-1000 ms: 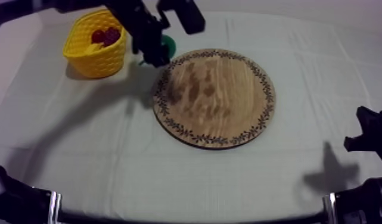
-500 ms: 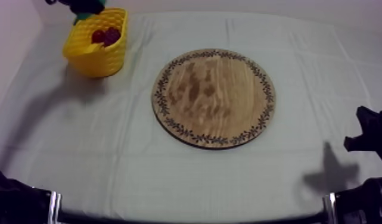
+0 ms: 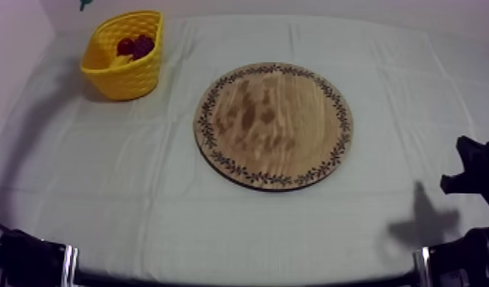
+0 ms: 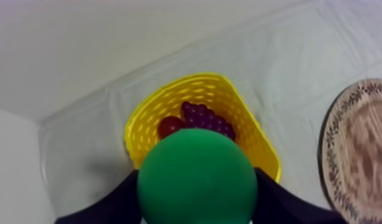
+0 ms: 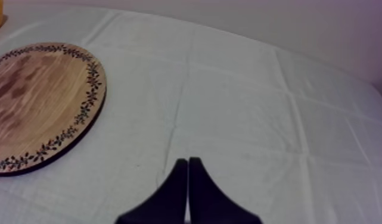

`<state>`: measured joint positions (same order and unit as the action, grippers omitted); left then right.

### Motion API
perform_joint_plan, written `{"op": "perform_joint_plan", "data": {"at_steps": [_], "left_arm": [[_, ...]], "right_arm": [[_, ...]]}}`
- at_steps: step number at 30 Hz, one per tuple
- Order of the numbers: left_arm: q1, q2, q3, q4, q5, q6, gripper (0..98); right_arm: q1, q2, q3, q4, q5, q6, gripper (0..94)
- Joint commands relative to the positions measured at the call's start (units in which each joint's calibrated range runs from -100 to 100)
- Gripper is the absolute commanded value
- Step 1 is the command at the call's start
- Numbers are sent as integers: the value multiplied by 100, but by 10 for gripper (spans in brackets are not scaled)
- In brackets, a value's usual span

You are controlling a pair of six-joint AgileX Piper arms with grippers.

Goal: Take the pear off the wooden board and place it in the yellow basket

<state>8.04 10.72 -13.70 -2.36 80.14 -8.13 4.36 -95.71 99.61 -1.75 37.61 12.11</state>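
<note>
My left gripper [image 4: 196, 193] is shut on the green pear [image 4: 196, 170], with a black finger [image 4: 112, 202] on either side of it. The pear hangs high above the yellow basket [image 4: 142, 128], which holds a bunch of grapes [image 4: 208, 118] and a small red fruit [image 4: 168, 126]. In the top view the basket [image 3: 129, 76] stands at the far left, and a sliver of the green pear [image 3: 85, 4] shows at the edge behind it. The round wooden board [image 3: 274, 126] lies bare in the middle. My right gripper [image 5: 188, 162] is shut on nothing, low over the cloth right of the board [image 5: 38, 101].
The right arm [image 3: 476, 179] rests at the table's right edge, well away from the board. Open grey-white cloth lies between the basket and the board and along the front of the table.
My left arm has carried the pear from beside the board's far left rim up and to the left, past the basket, almost out of the top view. The right arm has stayed still.
</note>
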Motion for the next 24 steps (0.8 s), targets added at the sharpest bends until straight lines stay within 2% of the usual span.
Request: {"op": "perform_joint_plan", "data": {"at_steps": [1, 14, 24], "left_arm": [[-20, 238, -50, -13, -13, 192, 528], [31, 1567, 140, -38, -625, 352, 497], [35, 2548, 0, -246, -1492, 527, 465]], "right_arm": [[0, -5, 5, 2, 5, -2, 3], [0, -5, 5, 2, 5, -1, 3], [0, -5, 5, 2, 5, -2, 3]]}}
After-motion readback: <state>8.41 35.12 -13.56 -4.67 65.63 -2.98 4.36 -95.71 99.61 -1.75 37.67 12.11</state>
